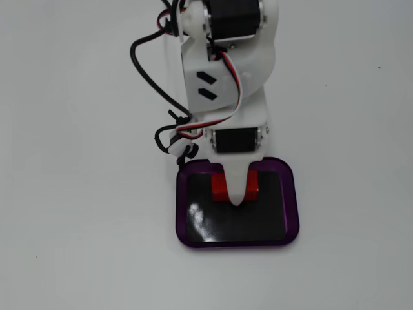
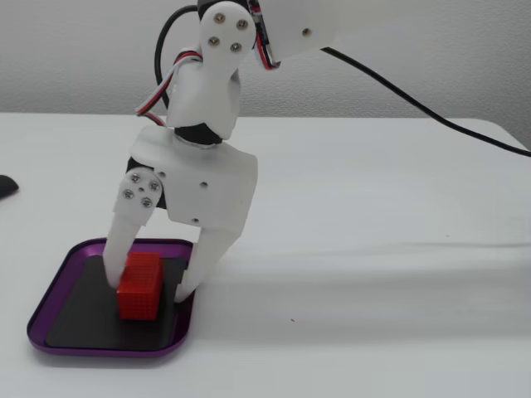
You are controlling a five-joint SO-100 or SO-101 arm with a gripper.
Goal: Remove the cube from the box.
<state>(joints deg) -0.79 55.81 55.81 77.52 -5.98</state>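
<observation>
A small red cube (image 2: pixel 139 285) with a finely dotted, matt, rough-looking surface lies in a shallow tray, the box (image 1: pixel 291 223), whose purple rim looks like glossy translucent plastic and whose black bottom is smooth and mirror-shiny, catching a white glare patch in the view from above. The gripper (image 2: pixel 145 284) and the arm's shells are smooth matt white plastic, faintly ridged along the finger edges, fastened with small bright metal screws (image 2: pixel 221 16). A glossy black servo body (image 1: pixel 235 140) sits in the wrist. Rubbery black cable (image 2: pixel 431 118) and thin red, white and black wires (image 1: pixel 213 118) trail over a plain matt white table (image 2: pixel 398 232).
</observation>
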